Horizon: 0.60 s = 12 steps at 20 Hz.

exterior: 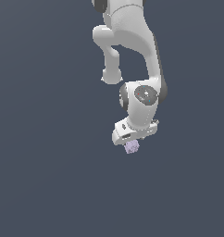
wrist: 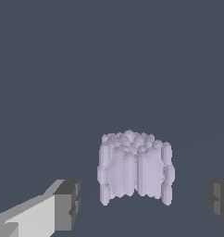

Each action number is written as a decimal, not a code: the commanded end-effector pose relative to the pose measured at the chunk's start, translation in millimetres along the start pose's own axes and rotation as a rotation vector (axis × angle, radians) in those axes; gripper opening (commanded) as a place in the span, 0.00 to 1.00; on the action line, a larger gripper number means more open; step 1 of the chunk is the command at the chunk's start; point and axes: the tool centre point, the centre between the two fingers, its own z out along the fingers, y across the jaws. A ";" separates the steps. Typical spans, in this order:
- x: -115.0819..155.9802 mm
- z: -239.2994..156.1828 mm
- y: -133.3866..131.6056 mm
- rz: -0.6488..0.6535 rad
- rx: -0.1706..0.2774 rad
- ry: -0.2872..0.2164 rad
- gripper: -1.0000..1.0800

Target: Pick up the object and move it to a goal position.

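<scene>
The object (exterior: 131, 147) is a tiny pale lavender, bumpy, roughly cube-shaped lump on the dark grey floor. In the exterior view it sits right under the white hand of my gripper (exterior: 131, 142), whose fingers I cannot make out there. In the wrist view the object (wrist: 134, 169) stands between the two dark fingertips (wrist: 68, 206), with a clear gap on each side. My gripper (wrist: 144, 203) is open around it and does not touch it.
The white arm (exterior: 132, 41) reaches down from the top of the exterior view. The flat dark grey floor (exterior: 49, 176) lies all around the lump. No goal marker shows.
</scene>
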 end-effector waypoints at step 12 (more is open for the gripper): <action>-0.2 44.5 -0.7 -0.003 0.000 0.002 0.96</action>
